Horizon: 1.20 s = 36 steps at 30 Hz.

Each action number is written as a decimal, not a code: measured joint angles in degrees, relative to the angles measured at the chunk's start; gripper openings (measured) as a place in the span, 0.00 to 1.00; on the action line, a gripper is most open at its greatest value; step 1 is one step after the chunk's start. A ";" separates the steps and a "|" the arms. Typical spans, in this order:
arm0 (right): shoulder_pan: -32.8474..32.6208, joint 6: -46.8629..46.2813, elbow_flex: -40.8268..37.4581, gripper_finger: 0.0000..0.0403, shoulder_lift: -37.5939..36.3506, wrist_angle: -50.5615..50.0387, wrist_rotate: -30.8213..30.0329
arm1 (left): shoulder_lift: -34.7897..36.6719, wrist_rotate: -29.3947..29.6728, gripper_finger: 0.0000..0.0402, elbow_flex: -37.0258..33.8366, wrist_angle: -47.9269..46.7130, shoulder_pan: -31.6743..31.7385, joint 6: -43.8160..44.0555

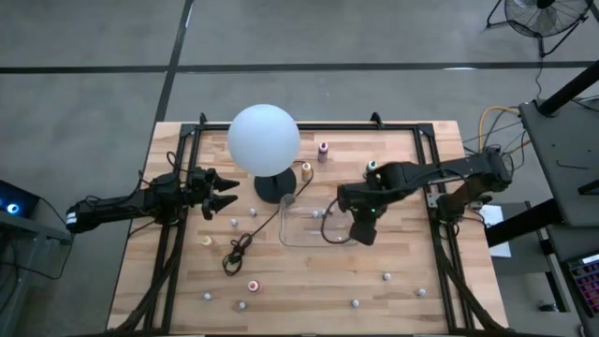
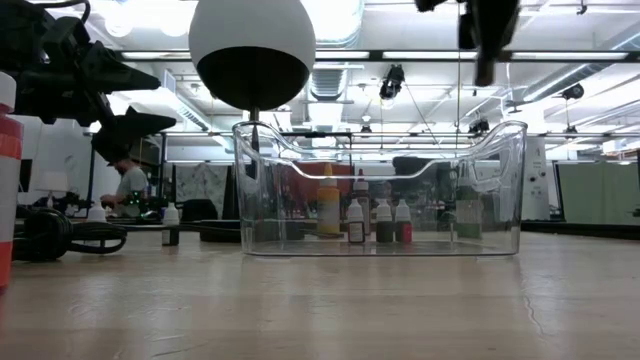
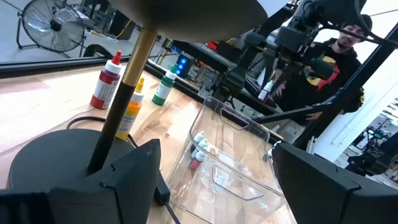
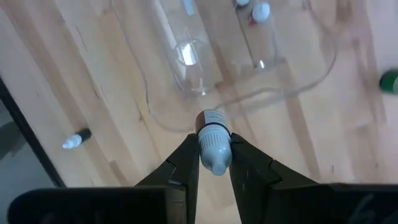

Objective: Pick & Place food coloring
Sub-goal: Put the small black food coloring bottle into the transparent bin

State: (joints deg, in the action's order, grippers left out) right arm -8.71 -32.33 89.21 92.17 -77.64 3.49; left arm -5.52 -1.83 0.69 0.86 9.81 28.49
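Right wrist view alone shows right fingers (image 4: pixel 214 163) clamping a dropper bottle (image 4: pixel 214 148); left fingers (image 1: pixel 225 194) spread, empty.

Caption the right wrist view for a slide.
Right claw grips a pale-capped food coloring bottle above the clear tray.

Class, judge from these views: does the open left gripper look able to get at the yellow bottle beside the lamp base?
Probably not directly. The left gripper sits on the far side of the lamp base from the yellow bottle, so the base and its stem block a straight approach; going round might work.
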 joint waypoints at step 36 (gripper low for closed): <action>6.69 34.59 2.38 0.16 17.27 8.11 -3.56 | 0.02 0.00 0.70 -0.02 0.00 -0.01 0.00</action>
State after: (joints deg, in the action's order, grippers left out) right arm -2.02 2.26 91.59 109.44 -69.54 -0.08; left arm -5.50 -1.83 0.67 0.86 9.81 28.49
